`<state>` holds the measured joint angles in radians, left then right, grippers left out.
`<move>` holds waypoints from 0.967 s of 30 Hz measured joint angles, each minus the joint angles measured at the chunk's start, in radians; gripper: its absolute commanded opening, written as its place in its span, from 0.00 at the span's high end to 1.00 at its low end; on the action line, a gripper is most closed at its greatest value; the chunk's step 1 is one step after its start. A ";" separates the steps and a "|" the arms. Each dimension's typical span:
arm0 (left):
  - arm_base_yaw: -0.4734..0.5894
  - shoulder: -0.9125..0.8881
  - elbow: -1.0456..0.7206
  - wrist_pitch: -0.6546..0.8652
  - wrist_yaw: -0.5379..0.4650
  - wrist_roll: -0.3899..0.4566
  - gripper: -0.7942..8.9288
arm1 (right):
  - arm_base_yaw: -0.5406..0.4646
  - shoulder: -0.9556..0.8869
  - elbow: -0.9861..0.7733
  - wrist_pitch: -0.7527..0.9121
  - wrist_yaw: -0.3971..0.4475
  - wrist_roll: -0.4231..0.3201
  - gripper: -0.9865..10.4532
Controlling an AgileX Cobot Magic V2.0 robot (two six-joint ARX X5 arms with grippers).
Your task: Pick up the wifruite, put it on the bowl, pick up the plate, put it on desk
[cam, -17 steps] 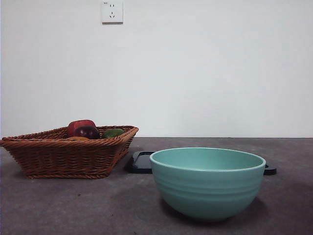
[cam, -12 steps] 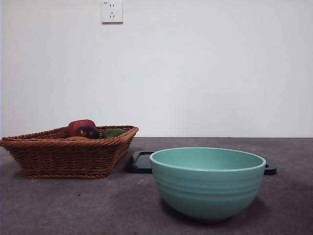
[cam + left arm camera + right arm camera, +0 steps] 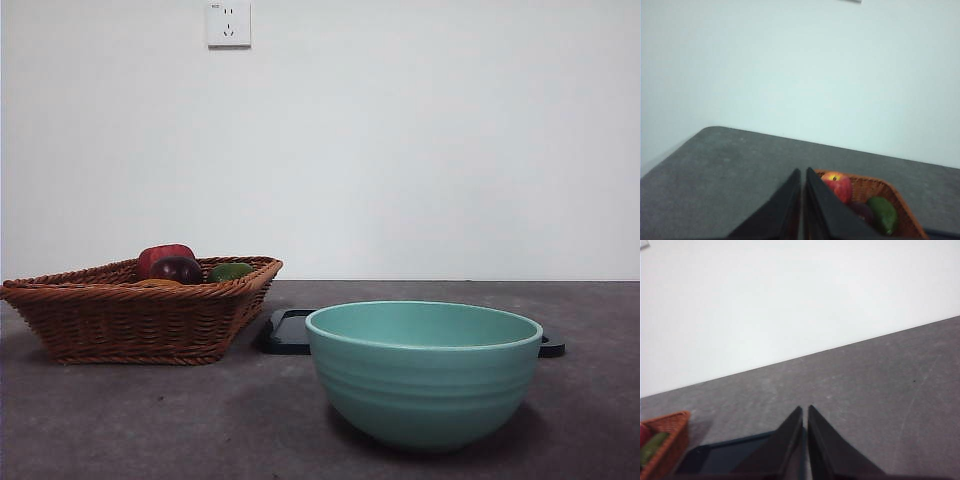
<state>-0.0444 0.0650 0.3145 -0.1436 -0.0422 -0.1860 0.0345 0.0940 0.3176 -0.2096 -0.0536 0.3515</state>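
2 containers stand on the dark grey matte desk (image 3: 120, 420) in the front view: a round mint-green ridged bowl (image 3: 424, 372) near the camera and a brown woven wicker basket (image 3: 140, 310) beside it, with a flat black plate (image 3: 288, 333) behind the bowl. The brown-orange wifruite (image 3: 157, 283) barely shows above the basket rim.

Left wrist view: the left gripper (image 3: 803, 172) is clenched, holding nothing, on the near side of the basket.

Right wrist view: the right gripper (image 3: 805, 410) is clenched, empty, on the near side of the plate.

Low front view; wrists (raised) share basket (image 3: 140, 310)
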 measured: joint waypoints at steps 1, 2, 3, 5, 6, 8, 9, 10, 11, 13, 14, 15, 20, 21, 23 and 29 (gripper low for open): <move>0.000 0.016 0.031 -0.020 0.011 -0.001 0.90 | 0.005 0.020 0.034 -0.014 -0.001 0.005 0.91; 0.000 0.033 0.063 -0.042 0.022 -0.002 0.90 | 0.010 0.040 0.069 -0.026 -0.003 0.007 0.91; 0.000 0.048 0.090 -0.063 0.031 -0.004 0.90 | 0.013 0.059 0.103 -0.035 -0.006 0.010 0.91; 0.000 0.083 0.143 -0.105 0.055 -0.008 0.90 | 0.019 0.100 0.173 -0.067 -0.020 0.013 0.91; 0.000 0.103 0.174 -0.133 0.069 -0.015 0.90 | 0.020 0.124 0.206 -0.084 -0.029 0.013 0.91; 0.000 0.136 0.225 -0.175 0.090 -0.024 0.90 | 0.023 0.169 0.262 -0.126 -0.058 0.013 0.91; -0.002 0.155 0.256 -0.199 0.106 -0.028 0.90 | 0.023 0.194 0.289 -0.153 -0.078 0.013 0.91; -0.005 0.172 0.282 -0.216 0.122 -0.033 0.90 | 0.023 0.216 0.312 -0.181 -0.100 0.013 0.91; -0.008 0.189 0.309 -0.236 0.139 -0.035 0.90 | 0.023 0.241 0.338 -0.213 -0.126 0.013 0.91; -0.017 0.219 0.354 -0.262 0.180 -0.038 0.90 | 0.023 0.290 0.389 -0.275 -0.175 0.011 0.91; -0.022 0.235 0.375 -0.272 0.204 -0.038 0.90 | 0.023 0.313 0.417 -0.305 -0.203 0.008 0.91; -0.027 0.250 0.393 -0.280 0.227 -0.039 0.90 | 0.024 0.335 0.444 -0.332 -0.227 0.003 0.91; -0.058 0.324 0.471 -0.328 0.335 -0.041 0.90 | 0.060 0.411 0.560 -0.408 -0.331 -0.054 0.91; -0.066 0.340 0.484 -0.336 0.364 -0.041 0.90 | 0.072 0.422 0.582 -0.421 -0.340 -0.067 0.91; -0.084 0.368 0.502 -0.353 0.419 -0.041 0.90 | 0.100 0.434 0.621 -0.446 -0.342 -0.091 0.91; -0.141 0.440 0.543 -0.404 0.523 -0.041 0.90 | 0.171 0.443 0.705 -0.559 -0.344 -0.168 0.91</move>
<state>-0.1852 0.5049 0.8574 -0.5480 0.4805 -0.2268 0.2050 0.5365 1.0225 -0.7689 -0.3977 0.1837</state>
